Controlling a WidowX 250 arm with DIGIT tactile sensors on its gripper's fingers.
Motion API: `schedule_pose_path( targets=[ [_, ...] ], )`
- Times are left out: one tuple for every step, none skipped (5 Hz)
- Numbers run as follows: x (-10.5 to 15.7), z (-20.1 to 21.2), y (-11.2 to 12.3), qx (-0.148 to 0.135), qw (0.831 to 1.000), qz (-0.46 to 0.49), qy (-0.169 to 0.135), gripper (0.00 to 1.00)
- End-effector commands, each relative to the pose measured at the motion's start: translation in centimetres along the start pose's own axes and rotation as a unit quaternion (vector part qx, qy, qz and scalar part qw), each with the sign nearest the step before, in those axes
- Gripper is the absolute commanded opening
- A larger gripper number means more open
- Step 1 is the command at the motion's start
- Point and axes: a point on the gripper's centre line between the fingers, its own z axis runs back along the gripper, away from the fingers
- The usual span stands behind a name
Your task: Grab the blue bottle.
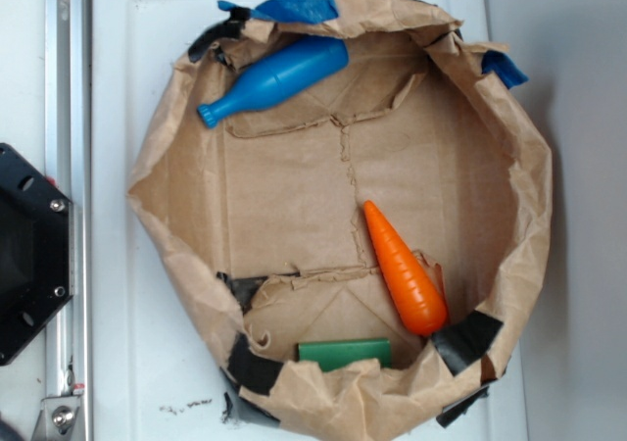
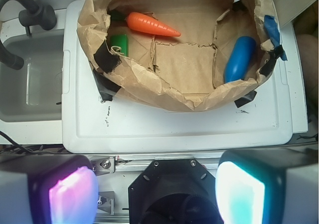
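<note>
Desk: white plastic desk point(image 1: 127, 363) under everything I see.
Bag: crumpled brown paper bag point(image 1: 294, 206), rolled open, taped rim.
Bottle: smooth blue plastic bottle point(image 1: 276, 78) lies flat at the bag's edge, under blue tape.
Carrot: orange toy carrot point(image 1: 406, 269), well apart.
Block: green flat block point(image 1: 345, 352).
Claw: my claw point(image 2: 157, 191) spread wide, above the desk edge, clear of the bag.

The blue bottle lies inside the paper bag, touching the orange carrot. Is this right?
Not quite. The blue bottle does lie inside the paper bag, but it is apart from the orange carrot, near the opposite wall. The exterior view shows bare paper between them.
</note>
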Motion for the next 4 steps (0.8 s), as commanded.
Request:
schedule_pose_path(
  targets=[
    [0.0, 0.0, 0.0, 0.000, 1.000, 0.000, 0.000, 1.00],
    [4.7, -3.1, 0.6, 0.025, 0.998, 0.063, -0.020, 1.00],
    [9.4, -5.9, 1.4, 0.038, 0.994, 0.098, -0.031, 1.00],
    [11.3, -8.0, 2.6, 0.026, 0.991, 0.123, -0.050, 1.00]
  ],
)
